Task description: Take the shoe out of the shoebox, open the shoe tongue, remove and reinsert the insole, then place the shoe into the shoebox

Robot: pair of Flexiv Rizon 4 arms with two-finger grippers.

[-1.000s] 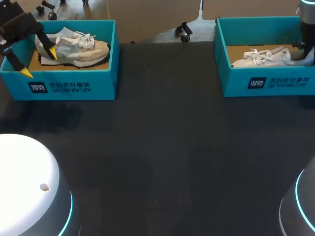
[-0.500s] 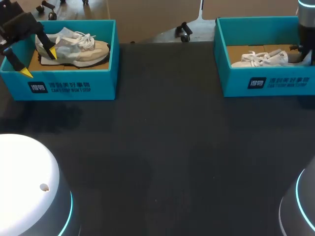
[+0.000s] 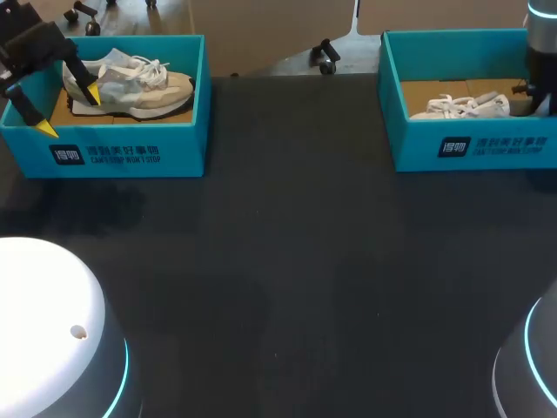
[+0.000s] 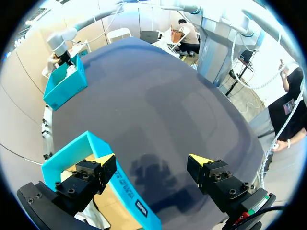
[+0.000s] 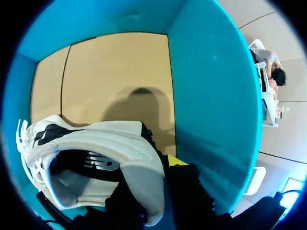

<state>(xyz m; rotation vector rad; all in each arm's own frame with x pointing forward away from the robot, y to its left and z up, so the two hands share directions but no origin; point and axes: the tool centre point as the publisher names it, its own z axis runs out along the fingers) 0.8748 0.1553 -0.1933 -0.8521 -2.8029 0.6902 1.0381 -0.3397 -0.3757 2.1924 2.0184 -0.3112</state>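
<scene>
A white shoe (image 3: 466,106) lies low inside the right teal shoebox (image 3: 474,144), toe toward the middle of the table. My right gripper (image 3: 533,103) reaches down into that box and is shut on the shoe's heel. In the right wrist view the heel collar of the white shoe (image 5: 110,143) sits pinched in the gripper (image 5: 153,182), above the cardboard floor and close to the teal box wall (image 5: 211,86). My left gripper (image 3: 68,112) hangs open over the front wall of the left shoebox (image 3: 122,148), holding nothing.
A beige and grey shoe (image 3: 135,83) rests in the left shoebox. From the left wrist, the open gripper (image 4: 153,160) straddles the left box's wall (image 4: 72,153), one finger high above the box. Dark table (image 3: 287,279) stretches between both boxes.
My right gripper has lowered the white shoe deeper into the right box, so less of it shows above the wall. The left arm has not moved.
</scene>
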